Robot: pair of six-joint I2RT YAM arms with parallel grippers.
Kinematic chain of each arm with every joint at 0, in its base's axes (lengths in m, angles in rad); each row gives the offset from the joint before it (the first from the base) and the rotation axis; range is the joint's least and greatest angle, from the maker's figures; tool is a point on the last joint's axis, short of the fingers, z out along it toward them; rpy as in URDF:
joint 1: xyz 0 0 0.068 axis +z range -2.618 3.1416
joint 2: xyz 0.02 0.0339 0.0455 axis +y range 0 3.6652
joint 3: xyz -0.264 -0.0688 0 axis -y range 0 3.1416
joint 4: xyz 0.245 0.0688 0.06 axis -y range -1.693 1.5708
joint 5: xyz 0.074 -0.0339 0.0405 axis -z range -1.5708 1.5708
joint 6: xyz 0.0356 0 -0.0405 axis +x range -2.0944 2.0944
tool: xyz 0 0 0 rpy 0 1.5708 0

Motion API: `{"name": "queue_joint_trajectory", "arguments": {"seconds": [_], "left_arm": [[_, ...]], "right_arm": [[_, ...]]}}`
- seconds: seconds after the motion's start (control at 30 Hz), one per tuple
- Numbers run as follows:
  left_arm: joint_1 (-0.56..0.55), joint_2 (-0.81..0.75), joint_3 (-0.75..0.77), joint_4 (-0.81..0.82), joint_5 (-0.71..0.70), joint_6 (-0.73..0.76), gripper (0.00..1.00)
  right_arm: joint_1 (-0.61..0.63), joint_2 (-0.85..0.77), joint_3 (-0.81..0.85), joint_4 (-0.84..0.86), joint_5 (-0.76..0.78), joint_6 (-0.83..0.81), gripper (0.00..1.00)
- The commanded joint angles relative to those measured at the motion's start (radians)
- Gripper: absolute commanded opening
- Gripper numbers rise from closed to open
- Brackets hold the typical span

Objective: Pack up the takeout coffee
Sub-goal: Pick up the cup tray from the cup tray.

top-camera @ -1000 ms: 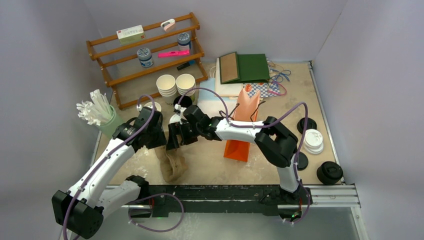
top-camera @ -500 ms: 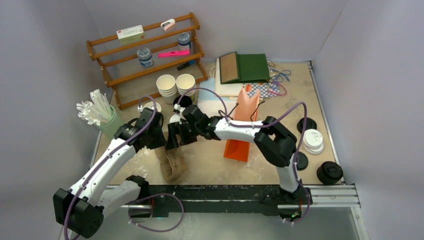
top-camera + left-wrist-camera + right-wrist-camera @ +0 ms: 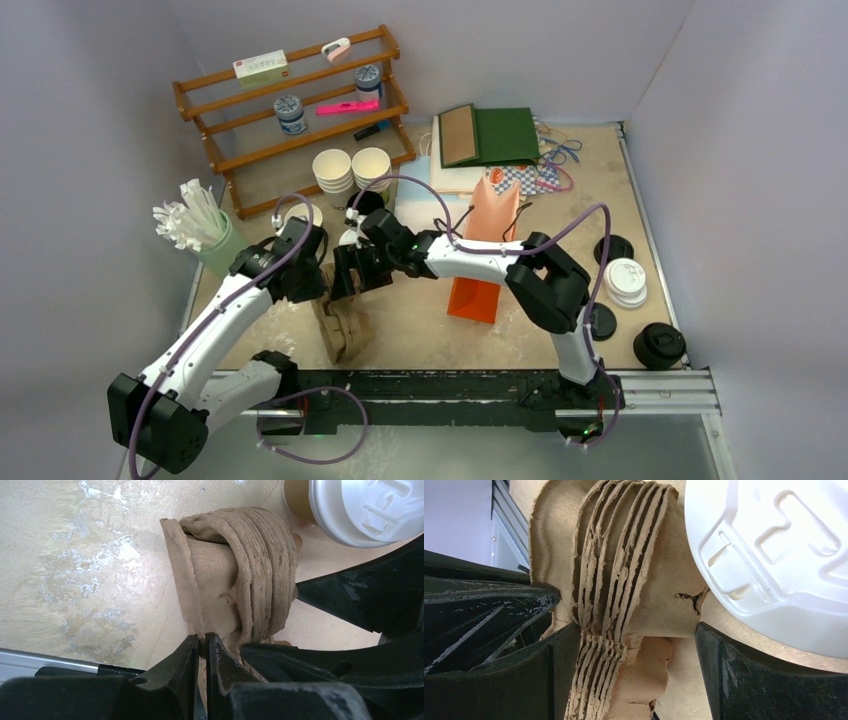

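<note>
lidded cup (image 3: 365,507) cropped (top edge), body hidden

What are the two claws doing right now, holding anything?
Left gripper: shut on one thin edge of the brown carrier stack.
Right gripper: open, jaws on either side of the stack; a grip cannot be told.

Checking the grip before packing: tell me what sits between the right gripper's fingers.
In the right wrist view, the stack of brown pulp cup carriers sits between the right gripper's fingers; the lidded coffee cup lies just beyond.
</note>
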Motion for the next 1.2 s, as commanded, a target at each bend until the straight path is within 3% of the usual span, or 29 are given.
{"name": "queue_joint_trajectory", "arguments": {"seconds": [0.0,0.13,0.3,0.47,0.73,0.93,1.17], "left_arm": [[0.009,0.019,0.044,-0.042,-0.039,0.015,0.11],[0.009,0.034,0.058,-0.036,-0.028,0.017,0.01],[0.009,0.071,0.181,-0.181,-0.144,-0.006,0.0],[0.009,0.092,0.331,-0.338,-0.257,-0.072,0.0],[0.009,0.087,0.47,-0.419,-0.398,-0.04,0.0],[0.009,0.086,0.497,-0.413,-0.433,-0.014,0.0],[0.009,0.078,0.497,-0.35,-0.41,0.025,0.0]], "right_arm": [[0.0,0.013,0.021,-0.067,0.059,-0.008,0.84],[-0.001,0.004,0.021,-0.065,0.06,-0.004,0.82],[-0.004,-0.031,0.019,-0.045,0.055,0.012,0.79],[-0.004,-0.022,0.034,-0.032,0.02,0.027,0.65],[-0.02,-0.054,-0.005,-0.044,0.024,0.079,0.47],[-0.058,-0.095,-0.109,0.012,-0.029,0.099,0.52],[-0.11,-0.12,-0.235,0.204,-0.196,0.122,0.61]]}}
